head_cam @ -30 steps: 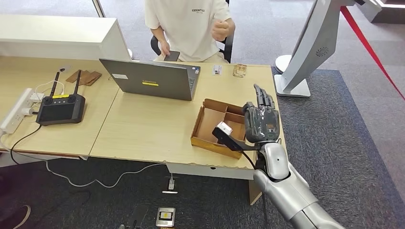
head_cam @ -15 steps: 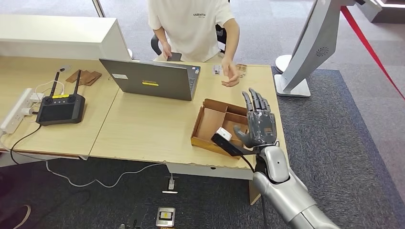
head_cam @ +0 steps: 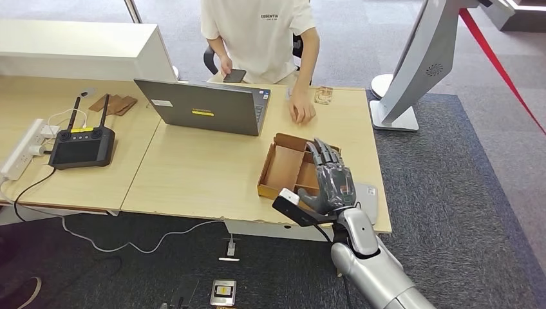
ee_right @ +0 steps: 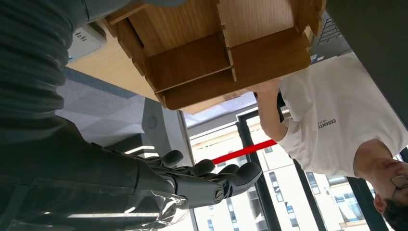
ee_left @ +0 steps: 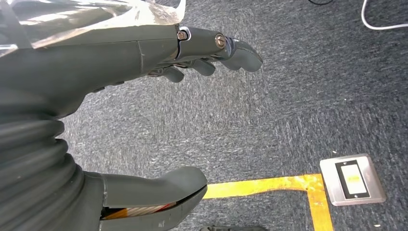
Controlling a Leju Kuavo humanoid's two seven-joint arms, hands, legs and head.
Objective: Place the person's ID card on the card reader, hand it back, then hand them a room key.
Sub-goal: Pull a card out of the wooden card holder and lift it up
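Head view shows the right robot hand (head_cam: 333, 183) above the near right corner of the bench (head_cam: 193, 174), over the near edge of the wooden box (head_cam: 283, 168), with its fingers spread apart and nothing in them. Just beside it, at the bench edge, lies the grey card reader (head_cam: 366, 194), partly hidden behind the hand. The person (head_cam: 261, 35) sits on the far side and rests one hand (head_cam: 301, 112) on the bench near the laptop (head_cam: 205, 106); the other hand holds a dark phone.

The ID card I cannot identify with certainty; it may be under the person's hand or be the small white thing (head_cam: 293, 94) just behind it, so this stays a guess. A small transparent object (head_cam: 323, 95) lies at the far edge of the bench, near the person's hand.

The left robot hand (ee_left: 144, 62) hangs over the carpet, fingers loosely apart and empty.

The step in hand, as I judge it, is to receive the card. To do it well, the right robot hand should stay open with the palm offered toward the person, reach over the box without touching its walls, and close only when the card lies flat between thumb and fingers.
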